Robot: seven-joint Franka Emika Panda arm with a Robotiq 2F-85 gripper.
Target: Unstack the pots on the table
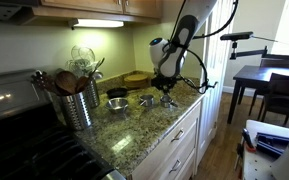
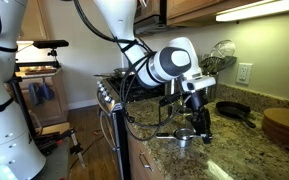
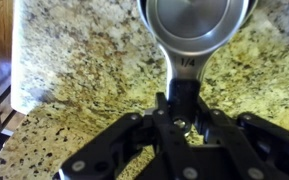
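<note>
In the wrist view a small shiny steel measuring cup sits in the top of another cup. Its short handle runs back between my gripper's fingers, which are shut on it. In both exterior views the gripper points down at the counter, with the held measuring cup low over the surface. Another small steel measuring cup stands apart on the table, to the left of the gripper. Whether a measuring cup is nested inside the held one I cannot tell.
A wider steel bowl and a tall perforated utensil holder with wooden spoons stand further along the counter. A round wooden board and a dark pan lie near the wall. The stove borders the counter. The counter's front edge is close to the gripper.
</note>
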